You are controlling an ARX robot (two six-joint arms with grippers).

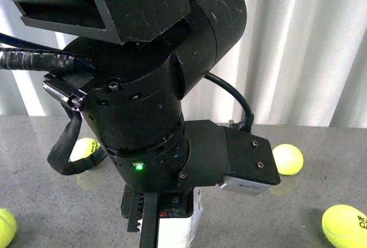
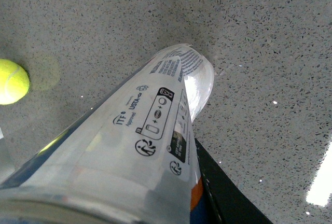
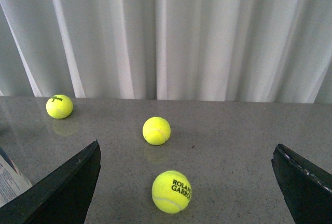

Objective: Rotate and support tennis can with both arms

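The left gripper (image 1: 144, 225) points down at the can (image 2: 155, 125). The can's far end rests on the gray surface (image 2: 270, 53) under the gripper. One black finger (image 2: 220, 193) lies against the can's side. The other finger is hidden, so I cannot tell if the gripper squeezes the can. The label reads "ITF Approved" and "USTA". The other print is too small to read.

The right gripper (image 3: 185, 149) is wide open and holds nothing. The can's edge peeks in just beside one of its fingers. A near ball (image 3: 171, 191) marked "ROLAND GARRO" lies just ahead of it. A middle ball (image 3: 156, 130) and a far ball (image 3: 59, 106) lie farther ahead, near the white curtain (image 3: 171, 32).
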